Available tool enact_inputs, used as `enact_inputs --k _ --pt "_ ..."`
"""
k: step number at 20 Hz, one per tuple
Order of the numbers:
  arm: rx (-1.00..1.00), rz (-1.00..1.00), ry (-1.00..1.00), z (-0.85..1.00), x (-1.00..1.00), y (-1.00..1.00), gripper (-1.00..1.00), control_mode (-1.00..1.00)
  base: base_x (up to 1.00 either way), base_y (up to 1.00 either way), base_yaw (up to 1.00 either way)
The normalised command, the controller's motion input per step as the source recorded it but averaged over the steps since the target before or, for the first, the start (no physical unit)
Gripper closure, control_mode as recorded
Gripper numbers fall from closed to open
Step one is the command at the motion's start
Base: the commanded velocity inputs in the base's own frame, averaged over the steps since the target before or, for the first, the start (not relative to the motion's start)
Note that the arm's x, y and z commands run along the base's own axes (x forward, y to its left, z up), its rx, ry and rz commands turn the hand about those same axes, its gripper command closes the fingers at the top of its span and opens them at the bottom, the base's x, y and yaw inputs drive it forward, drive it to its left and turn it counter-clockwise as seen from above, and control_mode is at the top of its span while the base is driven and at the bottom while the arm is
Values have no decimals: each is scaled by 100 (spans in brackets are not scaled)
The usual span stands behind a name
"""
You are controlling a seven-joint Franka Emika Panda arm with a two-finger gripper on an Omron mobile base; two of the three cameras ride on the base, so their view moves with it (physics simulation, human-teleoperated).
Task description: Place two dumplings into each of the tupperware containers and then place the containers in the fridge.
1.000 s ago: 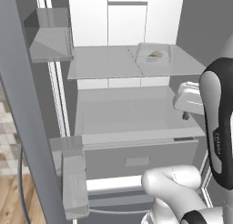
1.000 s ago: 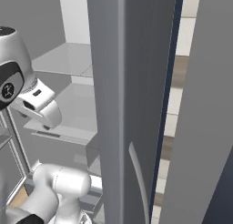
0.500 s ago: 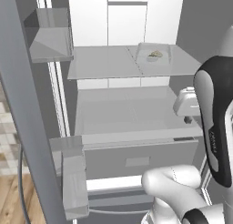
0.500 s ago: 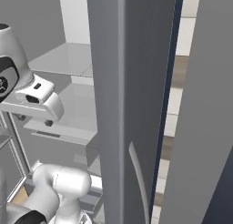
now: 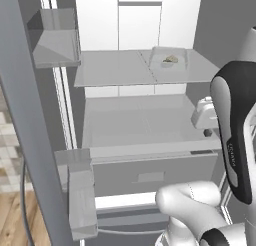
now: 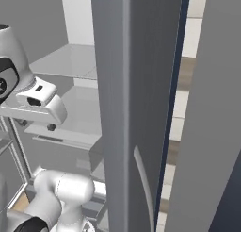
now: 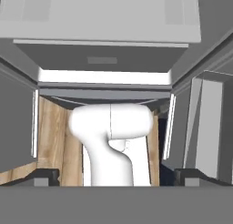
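Observation:
The fridge point(image 5: 125, 20) stands open in front of me. On its upper shelf, at the right, sits one tupperware container point(image 5: 176, 53) with small beige dumplings point(image 5: 170, 60) inside. My gripper's white hand point(image 5: 203, 115) hangs below and to the right of that shelf, apart from the container, over the lower shelf's front edge; it also shows at the left of the right base view point(image 6: 38, 100). In the hand view the gripper point(image 7: 116, 176) is open, its dark fingertips point(image 7: 45, 175) far apart with nothing between them, above the fridge drawer point(image 7: 100, 59) and wooden floor.
The left fridge door point(image 5: 22, 120) stands open with door bins point(image 5: 55, 40) on it. The right door's edge point(image 6: 120, 108) rises close by. A grey drawer point(image 5: 150, 175) lies below the lower shelf point(image 5: 140, 125).
The hand has dropped slightly and tipped to face downward, staying beside the lower shelf's right end. The container on the upper shelf has not moved. The jaws stay open.

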Motion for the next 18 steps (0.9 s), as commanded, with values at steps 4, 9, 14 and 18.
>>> enact_inputs --k 4,9,14,18 --pt "0 0 0 0 0 0 -100 100 -100 0 0" --pt "0 0 0 0 0 0 -100 100 -100 8 0" --pt "0 0 0 0 0 0 -100 100 -100 21 1" --pt "0 0 0 0 0 0 -100 100 -100 37 6"
